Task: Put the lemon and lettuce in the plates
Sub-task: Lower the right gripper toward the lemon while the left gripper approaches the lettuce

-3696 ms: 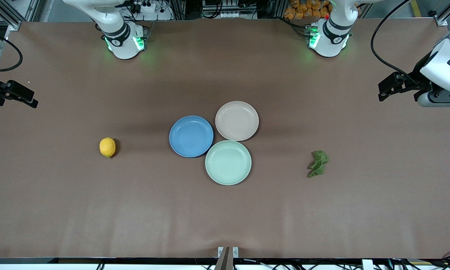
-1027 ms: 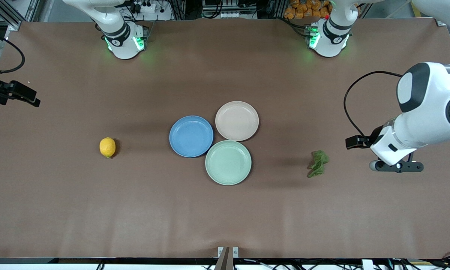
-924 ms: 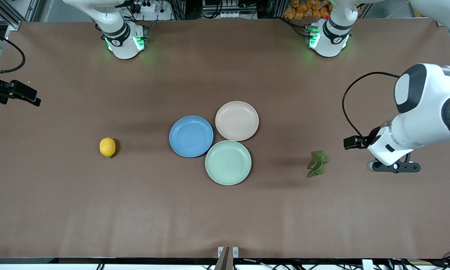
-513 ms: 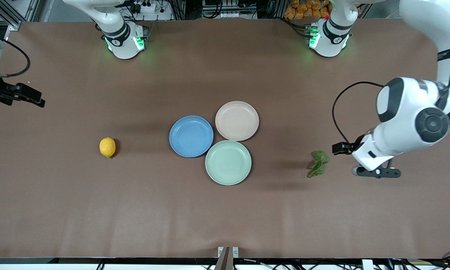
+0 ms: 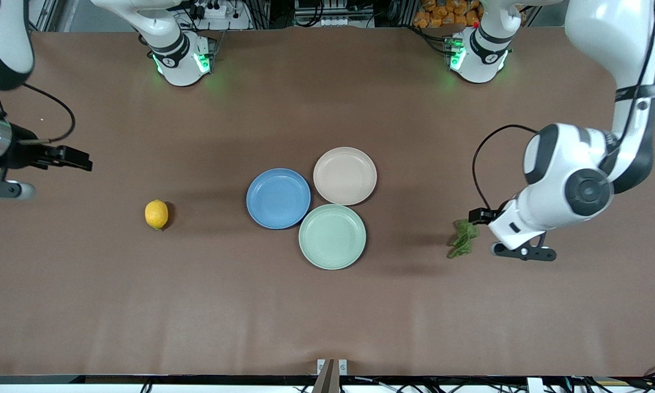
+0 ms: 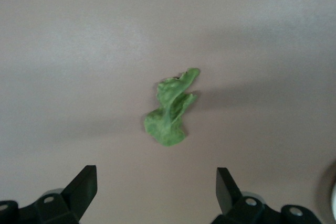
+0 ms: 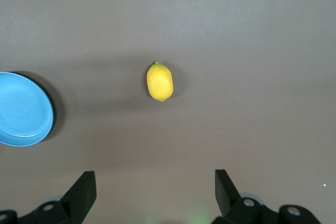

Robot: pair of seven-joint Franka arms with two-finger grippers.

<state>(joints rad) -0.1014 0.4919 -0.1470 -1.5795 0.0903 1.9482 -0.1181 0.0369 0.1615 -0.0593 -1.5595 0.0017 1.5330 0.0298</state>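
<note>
The lemon (image 5: 156,214) lies on the brown table toward the right arm's end. It also shows in the right wrist view (image 7: 159,82). The lettuce (image 5: 463,238) lies toward the left arm's end and shows in the left wrist view (image 6: 171,113). The blue plate (image 5: 278,198) and the beige-pink plate (image 5: 345,176) sit side by side at mid-table, both empty. My left gripper (image 5: 477,215) hangs open and empty just beside the lettuce, and shows in its wrist view (image 6: 156,184). My right gripper (image 5: 79,162) is open and empty over bare table, well short of the lemon, and shows in its wrist view (image 7: 156,187).
A mint-green plate (image 5: 332,236) touches the two other plates and is nearer to the front camera. The blue plate's rim (image 7: 44,109) shows in the right wrist view. Both arm bases (image 5: 181,60) stand along the table's back edge.
My left arm has swung in from the table's end and come down beside the lettuce. My right gripper has moved a little inward toward the lemon. The objects have not moved.
</note>
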